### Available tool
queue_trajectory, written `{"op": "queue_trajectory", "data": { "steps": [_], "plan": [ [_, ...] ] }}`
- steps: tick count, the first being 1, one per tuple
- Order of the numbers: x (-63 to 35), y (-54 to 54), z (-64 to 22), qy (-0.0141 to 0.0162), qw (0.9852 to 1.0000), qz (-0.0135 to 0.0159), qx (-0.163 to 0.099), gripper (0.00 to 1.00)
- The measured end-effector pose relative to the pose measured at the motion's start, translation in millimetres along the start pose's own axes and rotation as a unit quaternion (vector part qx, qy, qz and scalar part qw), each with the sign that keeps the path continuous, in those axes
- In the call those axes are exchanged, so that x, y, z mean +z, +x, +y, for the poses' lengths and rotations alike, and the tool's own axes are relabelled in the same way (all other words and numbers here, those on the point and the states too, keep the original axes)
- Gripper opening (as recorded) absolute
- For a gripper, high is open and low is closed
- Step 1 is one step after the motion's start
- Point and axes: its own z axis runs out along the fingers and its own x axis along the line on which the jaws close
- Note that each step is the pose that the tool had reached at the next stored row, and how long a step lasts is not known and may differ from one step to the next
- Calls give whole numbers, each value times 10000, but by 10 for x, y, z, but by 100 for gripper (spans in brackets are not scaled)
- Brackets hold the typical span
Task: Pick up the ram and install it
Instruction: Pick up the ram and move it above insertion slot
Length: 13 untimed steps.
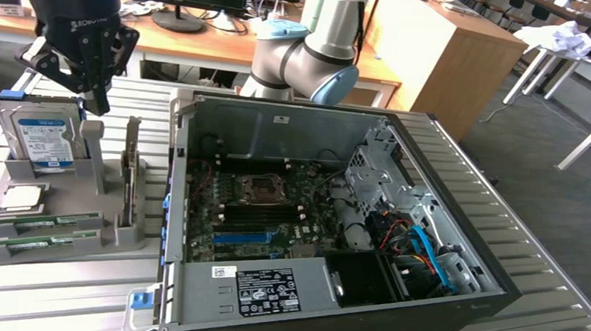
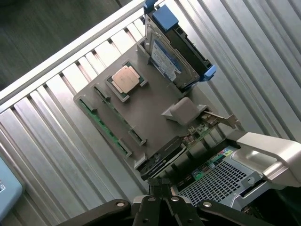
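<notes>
Lying on its long edge in a slot of the grey holder (image 1: 122,236), the ram (image 1: 43,242) (image 2: 101,123) sits along the holder's outer rim, on the far side of the processor chip (image 1: 19,198) (image 2: 124,79) from the hard drive (image 1: 42,136) (image 2: 174,52). Only its thin green top edge stands proud of the slot. A second green stick (image 1: 59,219) lies in the next slot inward.

It is probably light and stiff but fragile: a bare board with small chips and a contact edge that should not be pinched or scraped. The safest hold looks to be across the two flat faces near the middle of its length. That should keep it balanced and able to lift straight out of the holder without twisting.

The end effector (image 1: 98,104) (image 2: 161,188) hangs above the holder, well apart from the ram. Its fingers are pressed together with nothing between them, and it touches nothing. The holder rests on the slatted metal surface (image 1: 71,290) beside the open computer case (image 1: 278,105).
</notes>
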Motion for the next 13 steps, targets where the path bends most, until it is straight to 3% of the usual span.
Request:
{"op": "queue_trajectory", "data": {
  "steps": [13],
  "plan": [
    [0,0,0,-5,9998,0,-174,10]
  ]
}}
